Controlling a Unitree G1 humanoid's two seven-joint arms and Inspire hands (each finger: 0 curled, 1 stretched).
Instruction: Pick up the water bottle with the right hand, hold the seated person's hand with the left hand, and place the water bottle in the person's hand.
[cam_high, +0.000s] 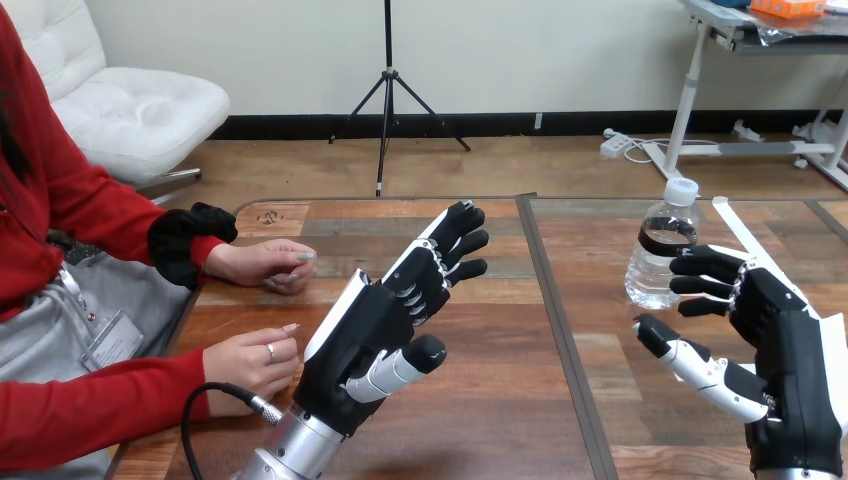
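A clear water bottle (662, 246) with a white cap stands upright on the right half of the table. My right hand (770, 330) is just to its right, open, fingers reaching toward the bottle and thumb stretched out low in front; I cannot tell if the fingertips touch it. My left hand (385, 315) hovers open over the table's middle, fingers straight and pointing away. The person's hand (262, 264) rests curled on the table's left edge, and a second hand of theirs (252, 362) lies nearer me, beside my left forearm. Both are apart from my left hand.
The wooden table (500, 420) has a dark seam running down its middle, between my two hands. The person sits at the left side, red sleeves along the table's left edge.
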